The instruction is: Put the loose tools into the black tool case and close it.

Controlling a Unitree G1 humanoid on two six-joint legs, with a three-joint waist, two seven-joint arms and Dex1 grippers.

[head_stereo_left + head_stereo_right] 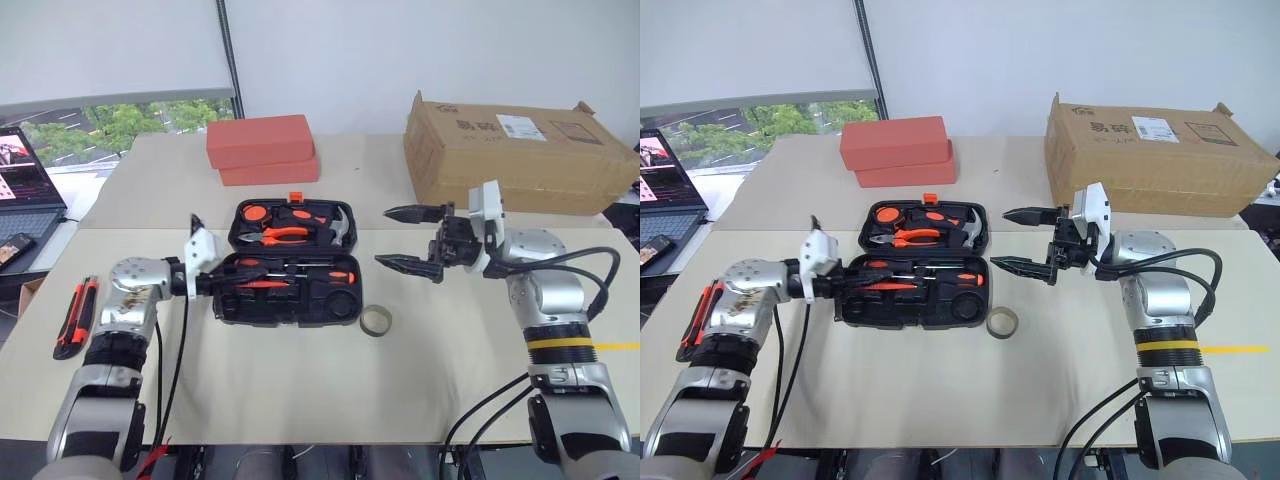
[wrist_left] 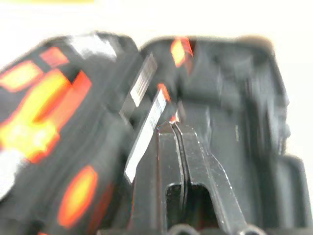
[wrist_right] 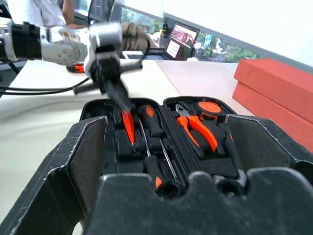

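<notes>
The black tool case (image 1: pixel 290 262) is lying open on the table (image 1: pixel 300 380), between the two grippers, with screwdrivers (image 1: pixel 285 272) already sitting in the near half and pliers (image 1: pixel 280 235) and a hammer (image 1: pixel 335 228) in the far half. The left gripper (image 1: pixel 228 281) is reaching in over the case's left edge with its fingers pressed together on nothing, the tips hanging just above the near half's recesses. The right gripper (image 1: pixel 405 240) is hovering beside the case's right edge, apart from it, with its jaws spread wide and empty. The utility knife (image 1: pixel 76 318) is lying well to the left by the table edge, and the ring roll (image 1: pixel 376 321) is sitting just off the case's near right corner. The left wrist view is smearing the case's contents, so single tools are being lost there.
</notes>
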